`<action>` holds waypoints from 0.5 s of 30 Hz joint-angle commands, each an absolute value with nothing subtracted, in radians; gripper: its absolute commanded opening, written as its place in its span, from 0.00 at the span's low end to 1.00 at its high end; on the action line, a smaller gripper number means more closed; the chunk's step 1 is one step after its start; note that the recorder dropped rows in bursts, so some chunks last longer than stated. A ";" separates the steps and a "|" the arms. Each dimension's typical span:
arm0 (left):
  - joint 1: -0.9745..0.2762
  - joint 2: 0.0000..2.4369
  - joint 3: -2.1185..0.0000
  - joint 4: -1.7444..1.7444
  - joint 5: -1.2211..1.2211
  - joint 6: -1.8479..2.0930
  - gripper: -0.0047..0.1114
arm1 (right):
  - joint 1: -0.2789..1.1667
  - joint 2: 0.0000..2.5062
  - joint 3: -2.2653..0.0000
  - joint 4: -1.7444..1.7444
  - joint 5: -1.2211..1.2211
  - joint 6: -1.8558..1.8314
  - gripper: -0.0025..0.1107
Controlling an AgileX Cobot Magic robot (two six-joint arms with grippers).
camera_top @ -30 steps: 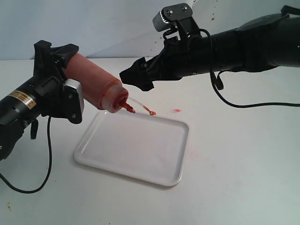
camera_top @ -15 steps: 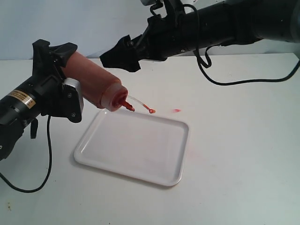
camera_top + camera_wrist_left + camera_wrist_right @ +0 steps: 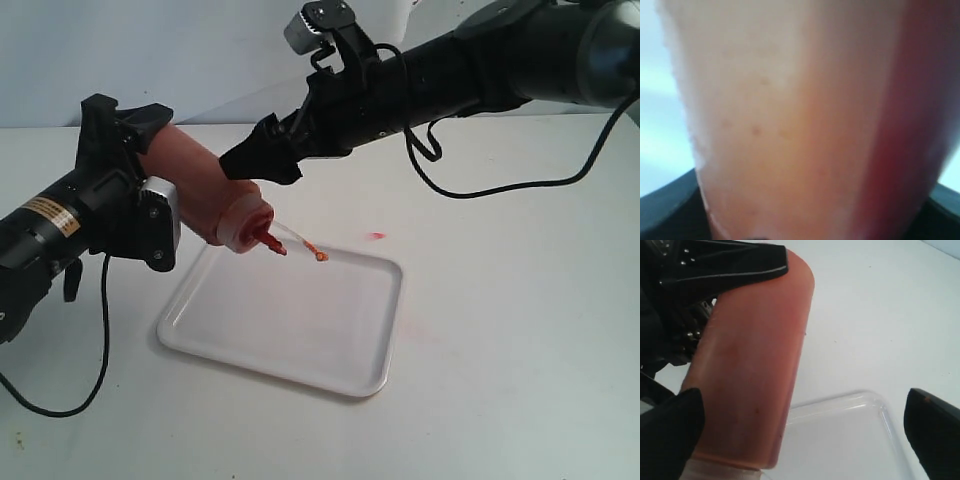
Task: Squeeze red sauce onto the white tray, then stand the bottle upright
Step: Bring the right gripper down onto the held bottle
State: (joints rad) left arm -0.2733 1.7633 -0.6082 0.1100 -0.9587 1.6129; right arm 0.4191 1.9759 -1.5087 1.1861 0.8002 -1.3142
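**A:** What's on the left?

**B:** The left end effector (image 3: 125, 135) is clamped on the rear of the bottle (image 3: 205, 195). It holds the bottle off the bench (image 3: 520, 350), tilted with the nozzle (image 3: 268, 238) down.

**A:** And the other arm?

**B:** The right end effector (image 3: 250, 162) comes across from the right, just above the bottle's shoulder. Its jaws are spread wide and grip nothing. I can't tell whether it touches the bottle.

**A:** What's under the nozzle?

**B:** The far left corner of the tray (image 3: 300, 325), which lies flat on the bench. The cap (image 3: 320, 256) dangles on its tether over the tray's far edge. Farther right, a small red smear (image 3: 376, 236) sits on the bench, just beyond the tray.
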 commanded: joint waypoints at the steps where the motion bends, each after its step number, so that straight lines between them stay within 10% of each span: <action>1: -0.280 1.750 -0.622 0.107 -1.027 1.572 0.04 | 0.420 1.982 -1.514 1.225 0.866 -1.393 0.91; 15: -0.280 1.750 -0.622 0.176 -1.021 1.570 0.04 | 0.427 1.982 -1.514 1.185 0.943 -1.412 0.91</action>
